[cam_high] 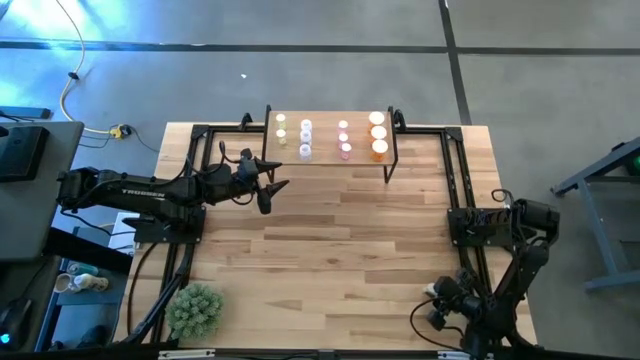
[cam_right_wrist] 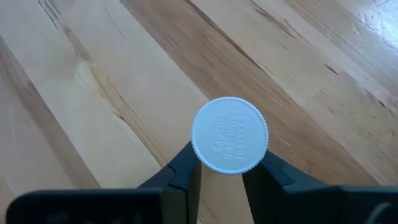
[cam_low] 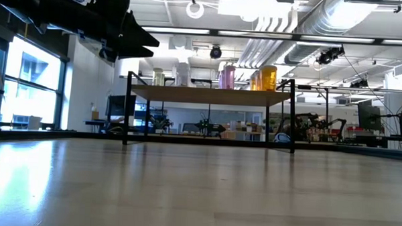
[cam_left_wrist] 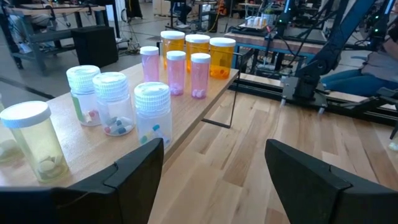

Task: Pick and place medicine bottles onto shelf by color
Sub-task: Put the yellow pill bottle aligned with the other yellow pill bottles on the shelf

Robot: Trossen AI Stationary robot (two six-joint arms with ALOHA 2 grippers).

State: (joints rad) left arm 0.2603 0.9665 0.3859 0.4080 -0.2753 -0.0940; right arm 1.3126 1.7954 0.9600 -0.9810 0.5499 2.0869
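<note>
The shelf (cam_high: 330,140) stands at the table's far edge on thin black legs. Medicine bottles stand on it in colour groups: yellow-green (cam_left_wrist: 31,140), clear lavender-white (cam_left_wrist: 112,102), pink (cam_left_wrist: 177,71) and orange (cam_left_wrist: 198,53). My left gripper (cam_high: 275,190) hangs open and empty above the table, just off the shelf's left end, pointing at it. My right gripper (cam_high: 438,303) is at the table's near right corner, shut on one more medicine bottle (cam_right_wrist: 229,134). Only that bottle's white cap shows. My right gripper pinches the medicine bottle between its two fingers (cam_right_wrist: 186,171), just under the white cap (cam_right_wrist: 229,149), which faces the wrist camera. The fingers slant down from above. The cap hides the bottle's body, so its colour and whether its bottom rests on the table do not show.
A spiky green plant (cam_high: 195,310) sits at the table's near left corner. Black frame rails (cam_high: 458,170) run along the table's left and right sides. Bare wood (cam_high: 340,250) lies between the shelf and the near edge.
</note>
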